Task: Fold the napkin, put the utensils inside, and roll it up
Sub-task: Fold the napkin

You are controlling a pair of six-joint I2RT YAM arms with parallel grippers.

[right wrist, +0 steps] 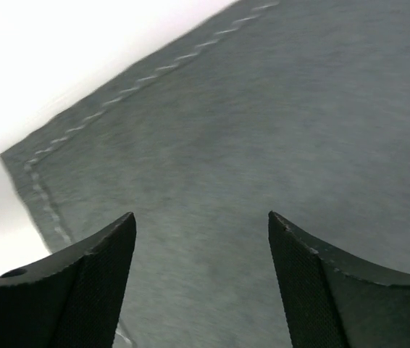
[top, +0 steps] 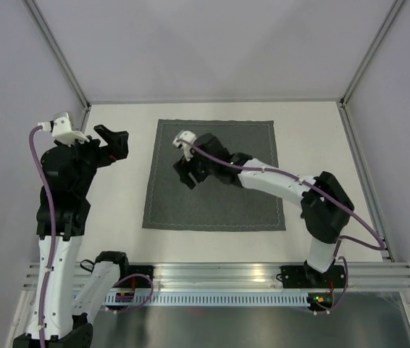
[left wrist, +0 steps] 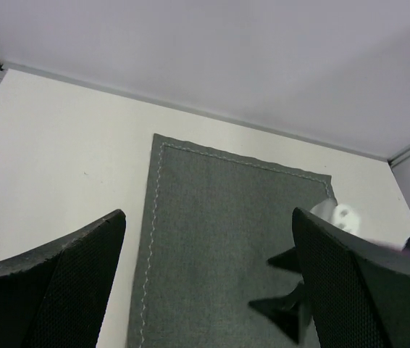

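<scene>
Napkin (top: 223,206) lies spread flat and unfolded on the white surface (top: 118,210), roughly in the middle and somewhat toward the far wall, with its pale stitched line running just inside the edges. The right pincer (top: 188,177) is over the left-central part of the cloth, jaws spread wide with nothing between them. Its wrist view shows grey fabric (right wrist: 263,130) under the open fingers (right wrist: 82,275) and one corner of the cloth off to the left; the tips do not touch the fabric. The left pincer (top: 116,143) hangs above bare surface just beside the napkin's far-left corner, also spread wide and empty. Its wrist view looks along the cloth's left edge (left wrist: 219,239).
</scene>
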